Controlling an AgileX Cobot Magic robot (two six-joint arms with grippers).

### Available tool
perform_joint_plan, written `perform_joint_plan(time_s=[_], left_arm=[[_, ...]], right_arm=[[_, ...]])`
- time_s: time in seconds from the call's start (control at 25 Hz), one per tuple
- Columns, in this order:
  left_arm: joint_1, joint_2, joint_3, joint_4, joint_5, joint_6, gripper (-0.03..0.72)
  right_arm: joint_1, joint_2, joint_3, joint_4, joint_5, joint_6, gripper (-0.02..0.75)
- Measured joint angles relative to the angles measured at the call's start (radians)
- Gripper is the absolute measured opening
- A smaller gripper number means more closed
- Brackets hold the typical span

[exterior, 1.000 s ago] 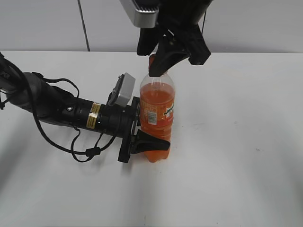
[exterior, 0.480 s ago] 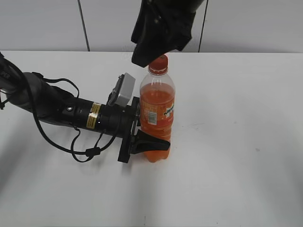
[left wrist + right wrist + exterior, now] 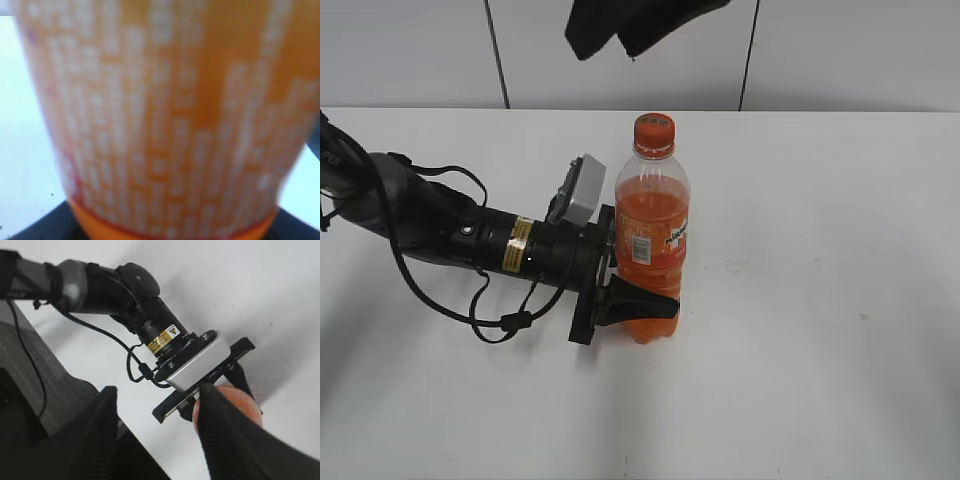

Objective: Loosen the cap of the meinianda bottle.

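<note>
The meinianda bottle [image 3: 652,235] stands upright on the white table, full of orange drink, with its orange-red cap [image 3: 654,130] on top. My left gripper [image 3: 632,302] lies low on the table and is shut on the bottle's lower body; the bottle's label [image 3: 160,120] fills the left wrist view, blurred. My right gripper [image 3: 610,40] is open and empty, high above and to the left of the cap, mostly out of the exterior view. In the right wrist view its fingers [image 3: 157,390] are spread, and the cap [image 3: 240,400] shows partly behind the right finger.
The left arm [image 3: 440,225] with its loose cables stretches across the left half of the white table [image 3: 820,300]. A grey wall panel runs behind the table's far edge.
My right gripper rose up and to the left, away from the bottle. The bottle and left gripper have not moved.
</note>
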Motion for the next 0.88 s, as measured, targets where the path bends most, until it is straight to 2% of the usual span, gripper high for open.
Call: perform_joint_plan(time_s=[0.28, 0.52, 0.88], left_arm=[[0.000, 0.000, 0.000, 0.001, 0.000, 0.000, 0.401], [0.000, 0.000, 0.000, 0.001, 0.000, 0.000, 0.401], [0.000, 0.000, 0.000, 0.001, 0.000, -0.001, 0.401]], right_arm=[[0.001, -0.017, 0.000, -0.146, 0.000, 0.384, 0.387], [0.001, -0.026, 0.043, -0.162, 0.000, 0.502, 0.387], [0.001, -0.026, 0.108, -0.168, 0.000, 0.581, 0.387]])
